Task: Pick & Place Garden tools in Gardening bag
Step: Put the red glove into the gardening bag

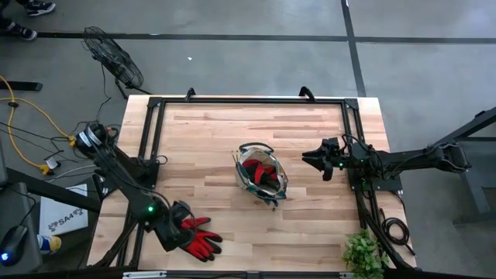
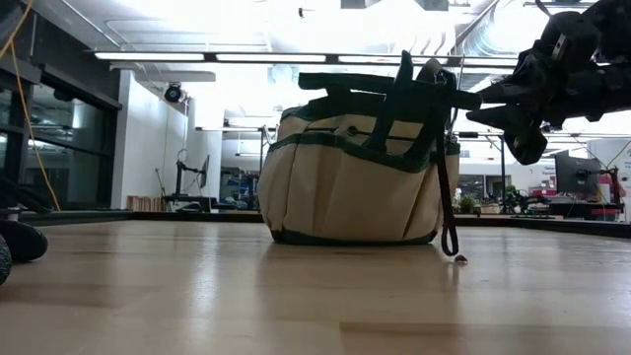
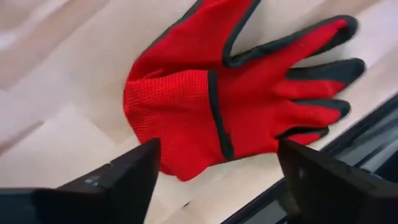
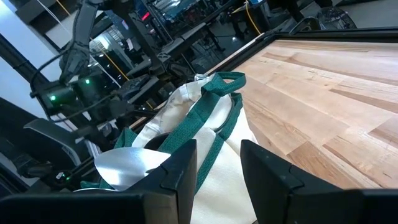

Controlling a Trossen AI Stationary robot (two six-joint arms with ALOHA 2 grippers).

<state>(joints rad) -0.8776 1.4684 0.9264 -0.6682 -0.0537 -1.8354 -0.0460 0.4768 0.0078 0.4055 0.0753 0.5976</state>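
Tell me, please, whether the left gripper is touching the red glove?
Cannot tell: in the left wrist view the open left gripper straddles the red glove, but no view plainly shows contact or gap.

Left hand (image 1: 184, 225): low at desk's front-left corner, fingers spread wide.
Right hand (image 1: 314, 160): raised near right edge, fingers partly apart, empty.

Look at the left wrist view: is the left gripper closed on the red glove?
No. The left gripper stands open, its fingers apart on either side of the red glove, which lies flat on the table.
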